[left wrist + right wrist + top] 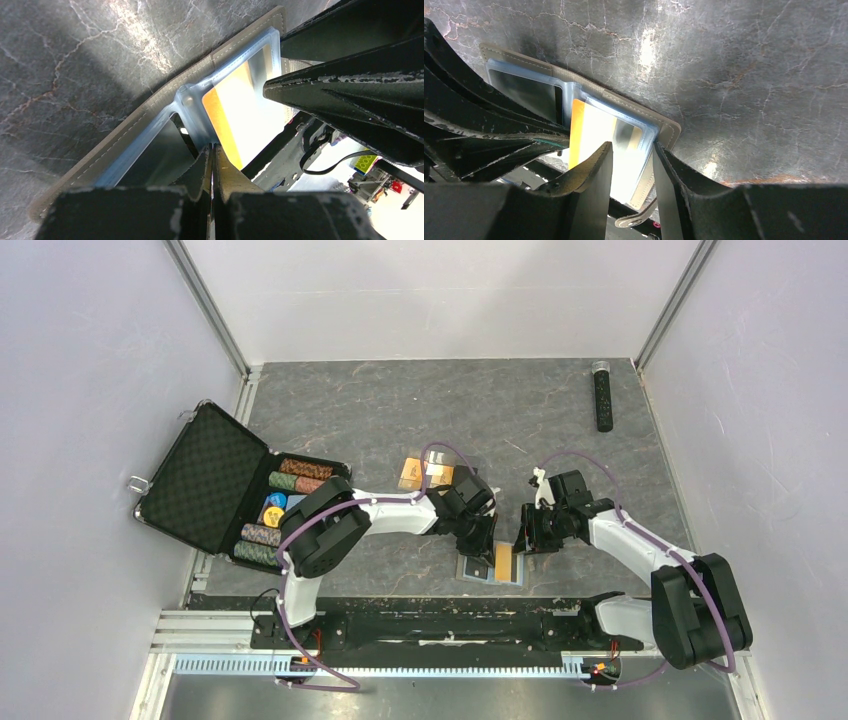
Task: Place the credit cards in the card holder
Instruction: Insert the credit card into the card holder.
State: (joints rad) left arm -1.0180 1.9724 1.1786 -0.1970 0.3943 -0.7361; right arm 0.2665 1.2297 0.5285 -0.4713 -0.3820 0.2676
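Over the card holder (pixel 669 132) edge, right pincer (pixel 631 150) stands parted

Harsh glare on credit card (pixel 240 115)

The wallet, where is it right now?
In the top view the wallet lies open on the table near its front edge, right between the left gripper and the right gripper.

card holder (pixel 478 569): no lettering legible on it
orange card (pixel 504 562) in its sleeve: face glared, nothing readable
credit cards (pixel 412 473) beyond the card holder: print too small
chip case (pixel 205 480): chip marks unreadable
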